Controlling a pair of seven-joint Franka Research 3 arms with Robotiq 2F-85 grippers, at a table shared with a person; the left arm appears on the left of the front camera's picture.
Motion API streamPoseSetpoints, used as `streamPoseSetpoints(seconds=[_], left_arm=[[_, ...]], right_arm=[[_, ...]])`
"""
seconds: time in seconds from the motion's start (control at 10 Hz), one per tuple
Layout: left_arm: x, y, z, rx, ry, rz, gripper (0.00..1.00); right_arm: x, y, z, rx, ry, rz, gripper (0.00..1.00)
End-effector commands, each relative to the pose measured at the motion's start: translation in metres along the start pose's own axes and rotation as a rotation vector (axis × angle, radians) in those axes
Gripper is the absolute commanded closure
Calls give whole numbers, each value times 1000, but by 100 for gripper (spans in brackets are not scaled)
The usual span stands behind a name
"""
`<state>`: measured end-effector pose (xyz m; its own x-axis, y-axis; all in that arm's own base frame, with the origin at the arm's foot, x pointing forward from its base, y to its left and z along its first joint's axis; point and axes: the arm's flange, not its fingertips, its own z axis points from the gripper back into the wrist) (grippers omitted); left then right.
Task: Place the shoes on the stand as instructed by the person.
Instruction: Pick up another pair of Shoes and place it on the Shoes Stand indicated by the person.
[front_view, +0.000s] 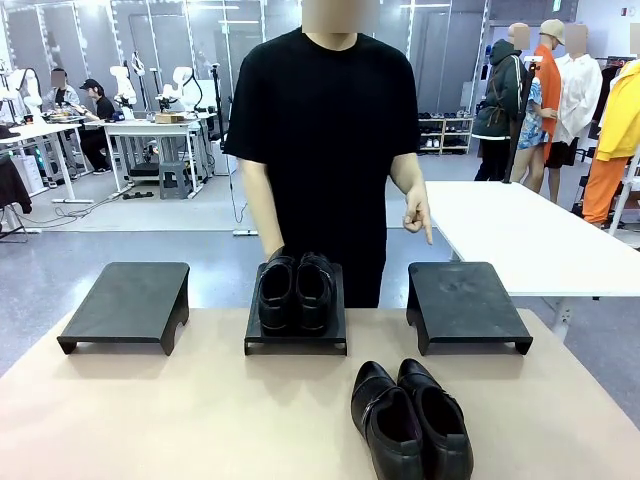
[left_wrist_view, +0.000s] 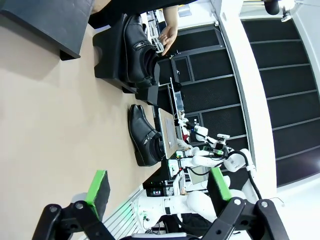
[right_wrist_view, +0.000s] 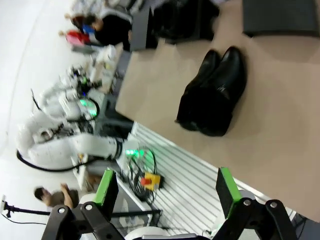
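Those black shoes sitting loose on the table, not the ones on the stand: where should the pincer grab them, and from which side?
Probably from above, at the openings near the heels. The loose pair stands upright, side by side and touching, openings up, so one finger could drop into each shoe and pinch both inner walls together. The glossy rounded toes offer less hold.

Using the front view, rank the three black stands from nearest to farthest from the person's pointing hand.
1. Right stand, just below the pointing hand.
2. Middle stand, holding a pair of shoes.
3. Left stand, at the far left.
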<state>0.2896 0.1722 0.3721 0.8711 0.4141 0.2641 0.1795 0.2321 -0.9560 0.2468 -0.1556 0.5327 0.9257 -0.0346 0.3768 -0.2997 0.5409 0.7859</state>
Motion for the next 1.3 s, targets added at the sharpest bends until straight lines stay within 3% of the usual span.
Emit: streamPoseSetpoints(seconds=[0.0,0.3,0.6,0.8,1.2], left_arm=[[1,-2,1,-23,-8,10,0],[1,-2,1,-23,-8,10,0],[1,-2,1,-23,-8,10,0],[1,-2,1,-23,-8,10,0],[1,-2,1,-23,-8,10,0]], right_arm=[[16,39,-47,-79,165,31,0],[7,81,-121,-207,269,-4,0],[-10,100,-180,-328,283,11,0],[-15,95,-219,-457,210,4,0],[-16,71,-286,-581,193,12,0]])
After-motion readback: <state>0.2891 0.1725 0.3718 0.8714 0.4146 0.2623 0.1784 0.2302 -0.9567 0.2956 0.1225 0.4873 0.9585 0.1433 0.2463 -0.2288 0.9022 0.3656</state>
